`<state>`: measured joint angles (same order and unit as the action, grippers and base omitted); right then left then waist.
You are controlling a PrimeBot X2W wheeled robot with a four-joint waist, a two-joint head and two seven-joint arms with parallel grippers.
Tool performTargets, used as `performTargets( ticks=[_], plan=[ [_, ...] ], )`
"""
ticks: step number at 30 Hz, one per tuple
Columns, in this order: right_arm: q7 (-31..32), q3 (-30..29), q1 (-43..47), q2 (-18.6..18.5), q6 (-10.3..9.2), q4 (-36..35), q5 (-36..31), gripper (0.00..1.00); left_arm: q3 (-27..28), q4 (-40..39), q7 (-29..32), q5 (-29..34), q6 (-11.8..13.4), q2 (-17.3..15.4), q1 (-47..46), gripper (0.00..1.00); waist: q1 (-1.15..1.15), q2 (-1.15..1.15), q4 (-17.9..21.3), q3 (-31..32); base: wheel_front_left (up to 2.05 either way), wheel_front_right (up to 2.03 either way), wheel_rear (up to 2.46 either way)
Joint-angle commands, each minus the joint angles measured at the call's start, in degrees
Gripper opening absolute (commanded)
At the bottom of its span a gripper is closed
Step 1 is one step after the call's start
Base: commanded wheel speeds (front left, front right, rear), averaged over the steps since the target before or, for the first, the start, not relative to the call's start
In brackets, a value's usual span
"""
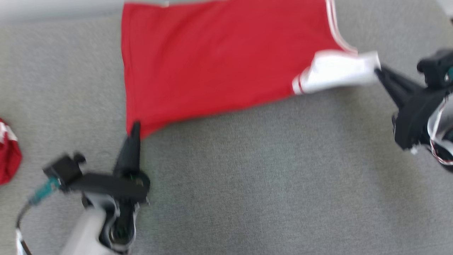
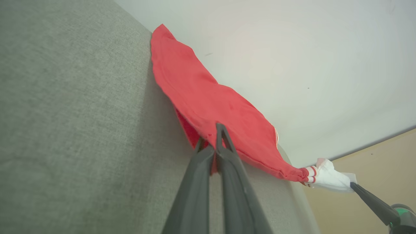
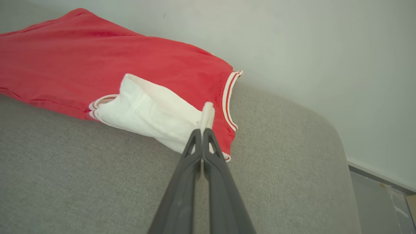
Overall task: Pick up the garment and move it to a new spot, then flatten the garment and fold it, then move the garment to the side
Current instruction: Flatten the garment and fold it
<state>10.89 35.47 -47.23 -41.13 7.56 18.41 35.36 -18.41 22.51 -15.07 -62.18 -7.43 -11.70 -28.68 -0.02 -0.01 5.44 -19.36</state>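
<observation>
There's one red garment (image 1: 219, 60) spread across the grey upholstered surface (image 1: 265, 177), a second red-and-white bundle (image 1: 9, 156) lying well apart at the surface's left edge, and two grippers at work. The left gripper (image 1: 135, 129) has its jaws pinched shut on the garment's near left corner. The right gripper (image 1: 378, 71) clamps the tip of the white sleeve (image 1: 336, 72), pulled out to the right.

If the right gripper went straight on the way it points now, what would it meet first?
The right gripper is shut on the white sleeve, so that comes first; behind it, probably the red garment.
</observation>
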Motion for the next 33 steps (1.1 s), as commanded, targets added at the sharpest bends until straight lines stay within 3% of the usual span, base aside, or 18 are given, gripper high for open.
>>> performTargets(
  ticks=[1,7,11,24,29,33],
  plan=[
    [1.7,-0.6,2.1,-0.8,-0.15,-0.4,1.0,0.00,0.2,-0.3,-0.1,0.2,0.0,0.4,2.4,0.00,0.02,0.01,-1.1,4.5,0.00,0.00,0.00],
    [13.8,-3.9,11.5,-2.4,-0.15,-5.3,6.6,0.00,2.0,-1.2,-0.1,1.4,0.0,1.5,10.3,0.00,0.02,0.01,-2.0,7.7,0.00,0.00,0.00],
    [23.4,-9.2,20.7,-4.2,-0.15,-11.3,8.6,0.00,1.6,-1.4,-0.1,3.9,0.0,1.6,14.7,0.00,0.02,0.01,-2.7,9.1,0.00,0.00,0.00],
    [44.7,-22.8,43.3,1.1,-0.15,-23.2,13.1,0.00,2.5,-0.8,0.1,12.7,4.3,0.0,22.3,0.00,0.02,0.01,-3.1,11.4,0.00,0.00,0.00],
    [47.5,-25.6,47.3,3.5,-0.15,-28.2,11.0,0.00,0.8,-1.0,2.0,14.5,5.3,-1.5,24.3,0.00,0.02,0.01,-3.0,11.7,0.00,0.00,0.00],
    [43.3,-24.4,45.4,3.4,-0.15,-31.6,8.3,0.00,-0.4,-2.5,3.7,15.1,5.6,-2.2,25.1,0.00,0.02,0.01,-3.2,11.4,0.00,0.00,0.00]
  ],
)
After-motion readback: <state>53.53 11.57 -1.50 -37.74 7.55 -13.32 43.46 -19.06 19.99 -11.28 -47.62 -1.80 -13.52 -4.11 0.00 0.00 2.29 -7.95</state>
